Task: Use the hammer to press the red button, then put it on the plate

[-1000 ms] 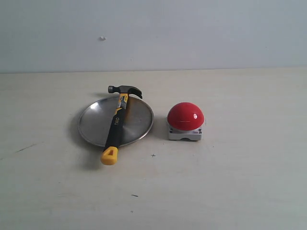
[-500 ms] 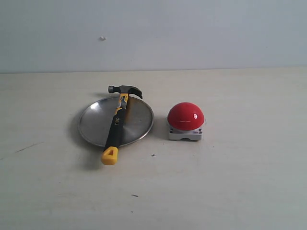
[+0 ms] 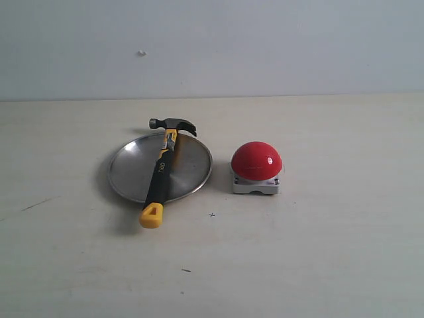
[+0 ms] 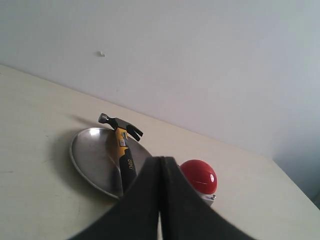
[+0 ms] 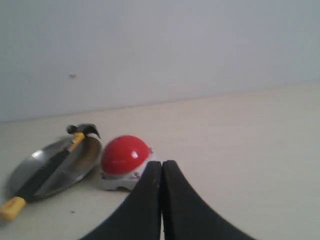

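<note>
The hammer (image 3: 161,171) lies across the silver plate (image 3: 129,169); its dark head rests at the plate's far rim and its yellow looped end sticks out over the near rim onto the table. To the right of the plate stands the red button (image 3: 256,161) on its grey base. Neither gripper shows in the exterior view. In the left wrist view my left gripper (image 4: 160,161) is shut and empty, well short of the hammer (image 4: 122,150), plate (image 4: 90,157) and button (image 4: 200,176). My right gripper (image 5: 161,164) is likewise shut and empty, short of the button (image 5: 125,154), hammer (image 5: 47,172) and plate (image 5: 75,167).
A pale wooden table (image 3: 331,252) carries all three things, with a plain light wall (image 3: 265,46) behind it. A few small dark specks (image 3: 185,270) mark the tabletop in front.
</note>
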Robot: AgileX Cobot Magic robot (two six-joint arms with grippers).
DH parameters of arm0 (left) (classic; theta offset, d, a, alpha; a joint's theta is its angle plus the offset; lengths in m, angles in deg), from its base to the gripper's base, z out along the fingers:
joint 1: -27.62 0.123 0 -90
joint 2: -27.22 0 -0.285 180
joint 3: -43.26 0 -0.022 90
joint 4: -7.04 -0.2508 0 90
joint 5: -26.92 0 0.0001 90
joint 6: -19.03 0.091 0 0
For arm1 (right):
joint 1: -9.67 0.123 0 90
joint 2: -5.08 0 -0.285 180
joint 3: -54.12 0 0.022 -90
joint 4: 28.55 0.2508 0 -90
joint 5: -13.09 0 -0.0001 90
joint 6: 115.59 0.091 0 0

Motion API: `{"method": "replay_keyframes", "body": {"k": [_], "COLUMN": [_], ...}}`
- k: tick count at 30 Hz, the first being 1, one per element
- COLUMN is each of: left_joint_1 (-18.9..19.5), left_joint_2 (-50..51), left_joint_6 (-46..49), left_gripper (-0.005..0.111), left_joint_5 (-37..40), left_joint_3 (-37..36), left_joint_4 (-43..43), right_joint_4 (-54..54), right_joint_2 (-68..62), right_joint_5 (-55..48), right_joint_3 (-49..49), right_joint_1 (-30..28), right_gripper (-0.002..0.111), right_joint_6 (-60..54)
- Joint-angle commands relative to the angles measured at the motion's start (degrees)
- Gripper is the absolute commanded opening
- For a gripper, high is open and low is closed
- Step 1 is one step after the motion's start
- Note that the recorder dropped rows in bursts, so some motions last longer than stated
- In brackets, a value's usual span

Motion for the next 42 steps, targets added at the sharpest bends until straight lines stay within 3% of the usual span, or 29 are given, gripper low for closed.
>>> {"method": "replay_keyframes", "body": {"k": [1, 4, 21, 25, 30, 36, 42], "left_joint_1": [0.2, 0.2, 0.2, 0.2, -2.3, -7.0, -7.1], "left_joint_2": [-0.3, -0.3, -0.3, -0.3, -2.2, -4.4, -4.4], "left_joint_6": [0.1, 0.1, 0.1, 10.3, 12.0, 12.0, 12.0], "left_gripper": [0.0, 0.0, 0.0, 0.0, 0.0, 0.0, 0.0], "left_joint_5": [-0.2, -0.2, -0.2, -0.2, -0.6, -6.7, -15.0], "left_joint_3": [-0.2, -0.2, -0.2, -0.2, -0.3, -1.9, -5.1], "left_joint_4": [0.0, 0.0, 0.0, -9.1, -18.3, -21.5, -21.4], "right_joint_4": [22.5, 35.6, 35.7, 35.7, 35.7, 35.7, 35.7], "right_joint_2": [0.5, 0.5, 0.5, 0.5, 0.5, 0.5, 0.5], "right_joint_5": [8.7, 7.4, 7.4, 7.4, 7.4, 7.4, 7.4], "right_joint_3": [0.1, 0.1, 0.1, 0.1, 0.1, 0.1, 0.1], "right_joint_1": [-0.2, -0.2, -0.2, -0.2, -0.2, -0.2, -0.2], "right_gripper": [0.0, 0.0, 0.0, 0.0, 0.0, 0.0, 0.0], "right_joint_6": [-21.3, -25.6, -25.6, -25.6, -25.6, -25.6, -25.6]}}
